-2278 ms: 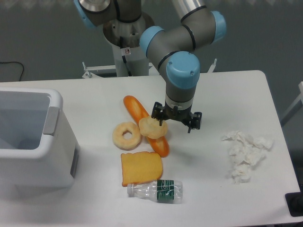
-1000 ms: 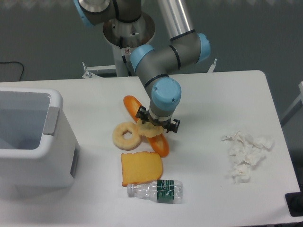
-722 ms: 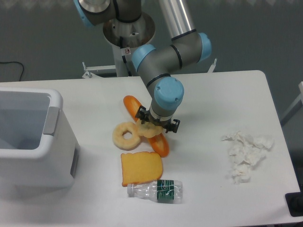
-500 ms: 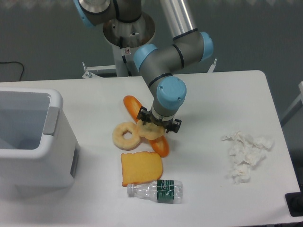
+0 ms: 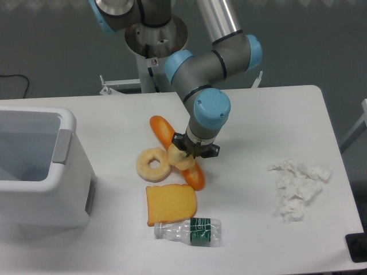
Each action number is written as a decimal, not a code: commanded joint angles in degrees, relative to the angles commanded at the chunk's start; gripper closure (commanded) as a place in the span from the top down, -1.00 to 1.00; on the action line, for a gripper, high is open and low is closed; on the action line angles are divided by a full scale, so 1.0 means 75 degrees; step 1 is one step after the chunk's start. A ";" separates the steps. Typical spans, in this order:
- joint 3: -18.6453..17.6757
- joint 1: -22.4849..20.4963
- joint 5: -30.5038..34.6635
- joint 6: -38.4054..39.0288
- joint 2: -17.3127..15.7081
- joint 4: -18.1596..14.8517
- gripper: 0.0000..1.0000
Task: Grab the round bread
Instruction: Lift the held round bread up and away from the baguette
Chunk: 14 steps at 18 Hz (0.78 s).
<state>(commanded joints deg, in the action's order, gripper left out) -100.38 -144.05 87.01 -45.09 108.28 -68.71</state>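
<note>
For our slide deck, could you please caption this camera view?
UR5e tool closed on the round bread above the baguette, beside the ring bread.

round bread (image 5: 182,158) on baguette (image 5: 175,150) (mid-length) — ring bread (image 5: 153,164) left

The round bread (image 5: 180,157) is a small, pale yellow bun with a rough, bumpy edge. My gripper (image 5: 186,156) is pinching it, with my dark fingers pressing on its sides. My wrist is hiding part of it. The bun is tipping a little and sitting over the middle of the long orange baguette (image 5: 172,148). It is just beside the ring bread (image 5: 153,164), on that bread's right side. I cannot tell if the bun is touching the baguette or hanging just above it.
</note>
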 joint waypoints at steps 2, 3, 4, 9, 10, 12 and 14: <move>0.0317 -0.0035 -0.0012 0.0023 -0.0128 -0.0317 -1.00; 0.0434 -0.0058 -0.0012 0.0058 -0.0199 -0.0342 -1.00; 0.0540 -0.0151 0.0000 0.0024 -0.0269 -0.0330 -1.00; 0.1547 -0.0702 0.0035 -0.0093 -0.0294 -0.0295 -1.00; 0.1757 -0.0831 0.0070 -0.0349 -0.0235 -0.0318 -1.00; 0.2016 -0.0925 0.0176 -0.1098 -0.0060 -0.0319 -1.00; 0.2320 -0.1031 0.0164 -0.1556 0.0081 -0.0295 -1.00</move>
<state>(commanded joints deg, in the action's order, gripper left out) -82.98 -151.78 88.24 -56.76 108.89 -70.93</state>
